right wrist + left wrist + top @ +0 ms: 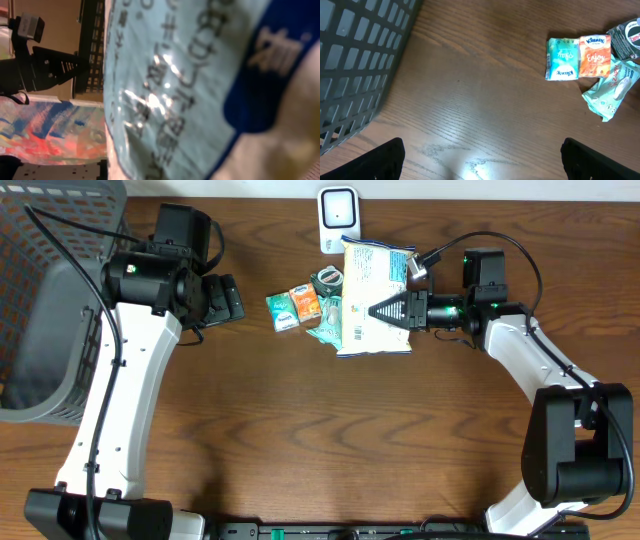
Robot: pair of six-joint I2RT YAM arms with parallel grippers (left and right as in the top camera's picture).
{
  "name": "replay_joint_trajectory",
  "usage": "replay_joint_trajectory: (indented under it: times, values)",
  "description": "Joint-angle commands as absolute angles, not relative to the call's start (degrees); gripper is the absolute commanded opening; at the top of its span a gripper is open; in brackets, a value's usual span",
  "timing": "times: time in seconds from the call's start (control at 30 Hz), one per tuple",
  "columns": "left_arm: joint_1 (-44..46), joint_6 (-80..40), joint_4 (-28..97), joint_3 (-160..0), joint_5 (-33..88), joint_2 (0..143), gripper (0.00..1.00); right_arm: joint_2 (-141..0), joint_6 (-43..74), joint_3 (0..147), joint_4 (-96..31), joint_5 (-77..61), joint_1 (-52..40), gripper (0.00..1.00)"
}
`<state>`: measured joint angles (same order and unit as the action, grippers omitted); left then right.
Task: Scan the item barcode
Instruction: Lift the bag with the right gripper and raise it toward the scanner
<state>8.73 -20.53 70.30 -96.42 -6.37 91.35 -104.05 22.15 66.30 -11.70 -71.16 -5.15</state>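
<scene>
Between the fingers of my right tool, which are pressed together on its thin film, hangs the snack bag, the item I mean to scan. Its top edge sits just below the white scanner at the far edge of the counter. By my judgement the pickup and the carry are done. What is left is turning the barcode to the scanner's face and getting a read. I can find the barcode in the overhead view, but cannot tell whether a scan has registered.

My left tool is spread wide and holds nothing, hovering over bare wood well apart from the bag.

Only the overhead view shows bag and scanner together, along with both arms. My right wrist view is nearly filled by the bag's pale blue print pressed close to the lens, so it says nothing of alignment. My left wrist view shows the green tissue pack touching the orange tissue pack, the wipes packet just beside them, and the grey basket at the left.
</scene>
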Motion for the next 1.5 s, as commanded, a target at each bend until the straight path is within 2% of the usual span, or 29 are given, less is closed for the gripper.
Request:
replay_joint_trajectory:
  times: [0.0, 0.73, 1.13, 1.27, 1.47]
  values:
    - [8.6, -20.0, 70.5, -96.9, -7.1, 91.0, 0.98, -102.3, 23.8, 66.7, -11.6, -74.1, -5.3, 0.01]
    - [8.6, -20.0, 70.5, -96.9, -7.1, 91.0, 0.98, -102.3, 24.2, 66.7, -10.8, -71.0, -7.2, 0.01]
    - [8.6, -20.0, 70.5, -96.9, -7.1, 91.0, 0.98, -102.3, 26.2, 66.7, -2.7, -72.9, -8.1, 0.01]
    - [8.6, -20.0, 70.5, -96.9, -7.1, 91.0, 0.98, -102.3, 33.7, 66.7, 6.5, -74.6, -8.9, 0.01]
    - [8.6, -20.0, 70.5, -96.9, -7.1, 91.0, 0.98, -102.3, 33.6, 66.7, 7.5, -74.1, -10.5, 0.01]
